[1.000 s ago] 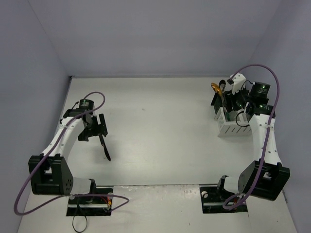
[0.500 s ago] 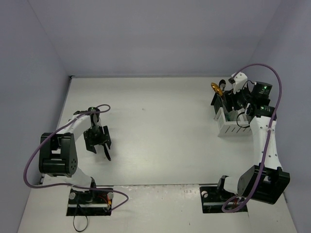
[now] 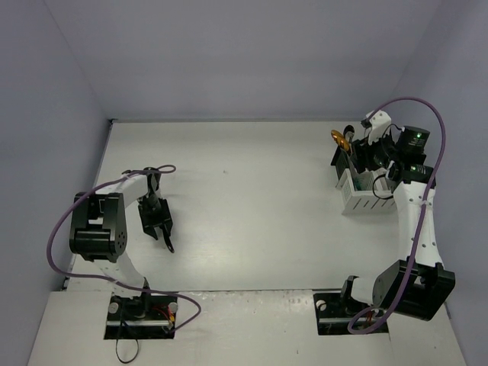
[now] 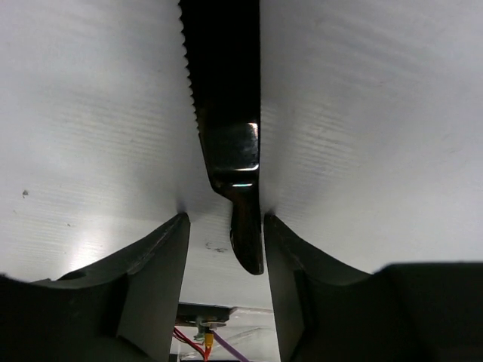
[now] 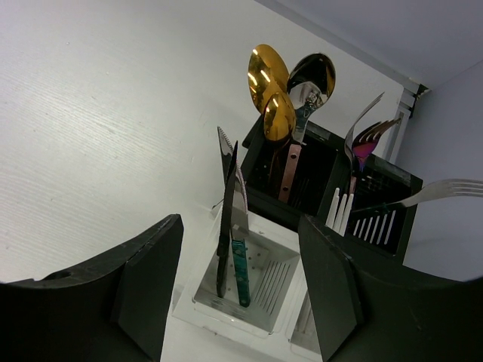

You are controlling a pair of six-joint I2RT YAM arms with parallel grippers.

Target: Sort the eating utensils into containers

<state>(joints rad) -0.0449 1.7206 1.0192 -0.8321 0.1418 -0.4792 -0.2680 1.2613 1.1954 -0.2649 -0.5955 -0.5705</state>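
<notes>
White bin (image 5: 205, 292) holds knives (image 5: 240, 268); black bin (image 5: 321, 177), gold spoons (image 5: 266, 69); both arms' jaws spread.

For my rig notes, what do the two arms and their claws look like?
The left arm and right arm have white links, boxy black joint housings and a looping purple cable each. The left claw and right claw have two broad black fingers. A green light shows by the right wrist.

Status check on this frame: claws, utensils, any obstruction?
Left claw open, straddling black knife flat on table. Right claw open, empty, above containers. No obstruction seen.
</notes>
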